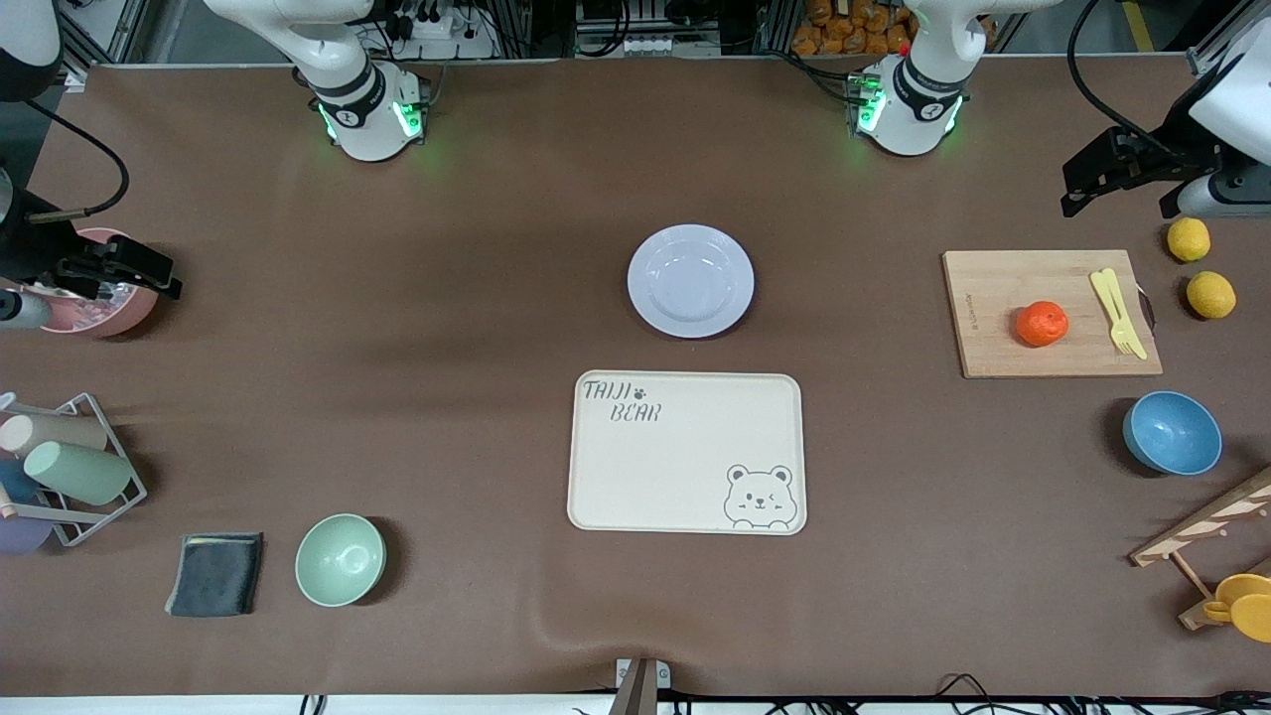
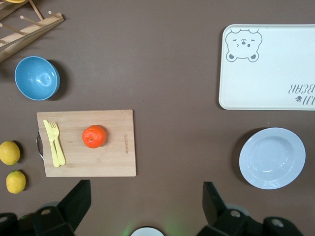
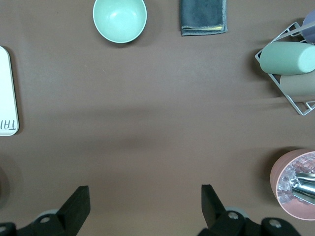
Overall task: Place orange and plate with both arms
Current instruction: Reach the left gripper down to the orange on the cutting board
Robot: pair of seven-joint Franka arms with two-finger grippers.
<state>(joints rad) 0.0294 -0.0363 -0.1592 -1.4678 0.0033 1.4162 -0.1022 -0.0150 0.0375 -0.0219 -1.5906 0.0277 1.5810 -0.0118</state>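
Observation:
The orange (image 1: 1042, 323) sits on a wooden cutting board (image 1: 993, 298) toward the left arm's end of the table; it also shows in the left wrist view (image 2: 94, 136). The pale plate (image 1: 690, 280) lies mid-table, farther from the front camera than the cream bear tray (image 1: 685, 452); the left wrist view shows the plate (image 2: 272, 158) too. My left gripper (image 1: 1082, 189) hangs high, open and empty (image 2: 146, 199), over the table beside the board. My right gripper (image 1: 164, 278) hangs open and empty (image 3: 145, 201) over the table beside the pink bowl (image 1: 129, 313) at the right arm's end.
A yellow fork (image 1: 1117, 313) lies on the board. Two lemons (image 1: 1189, 239) and a blue bowl (image 1: 1172, 432) are near it. A wooden rack (image 1: 1206, 526) stands at that end. A cup rack (image 1: 70, 472), grey cloth (image 1: 215, 573) and mint bowl (image 1: 340, 559) are toward the right arm's end.

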